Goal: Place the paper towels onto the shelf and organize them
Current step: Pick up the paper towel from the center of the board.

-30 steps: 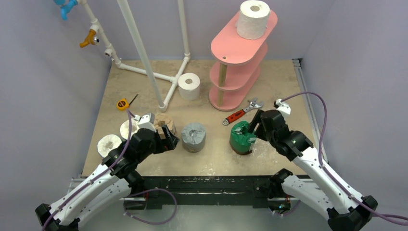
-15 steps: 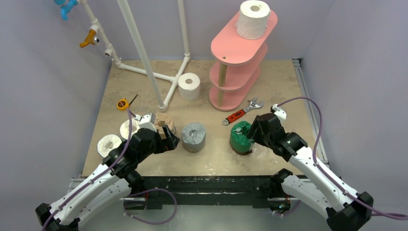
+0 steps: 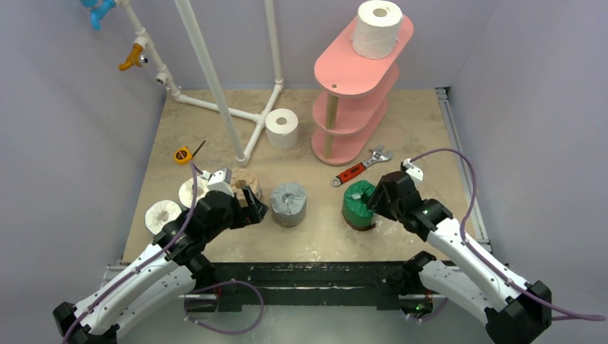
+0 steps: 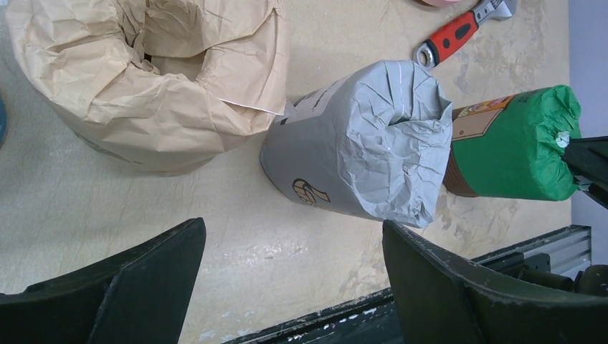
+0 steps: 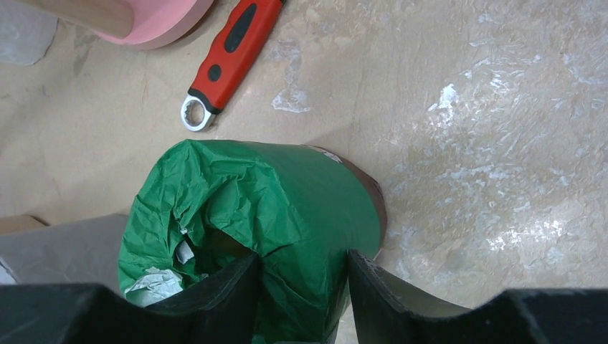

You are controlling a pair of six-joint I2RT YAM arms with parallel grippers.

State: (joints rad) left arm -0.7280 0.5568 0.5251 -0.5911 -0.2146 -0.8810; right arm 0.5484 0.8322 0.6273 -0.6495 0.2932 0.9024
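A green-wrapped paper towel roll (image 3: 358,205) (image 5: 287,201) stands upright on the table's right side. My right gripper (image 3: 371,199) (image 5: 301,261) is shut on its wall, one finger down in the hollow core and the other outside. My left gripper (image 3: 255,208) (image 4: 294,236) hangs open low over bare table, between the tan roll (image 3: 246,180) (image 4: 143,72) and the grey roll (image 3: 288,203) (image 4: 358,136), holding nothing. Two white rolls (image 3: 163,213) (image 3: 189,190) sit left of that arm. Another white roll (image 3: 282,127) stands by the pink shelf (image 3: 351,79), and one (image 3: 378,27) rests on its top board.
A red-handled wrench (image 3: 355,170) (image 5: 233,46) lies between the green roll and the shelf's foot (image 5: 154,21). A yellow tape measure (image 3: 183,154) lies at the left. The white pipe frame (image 3: 215,79) rises at the back left. Walls close in on both sides.
My right gripper has slid left and down onto the green roll and its fingers have closed on the roll's wall. The left arm has stayed still.
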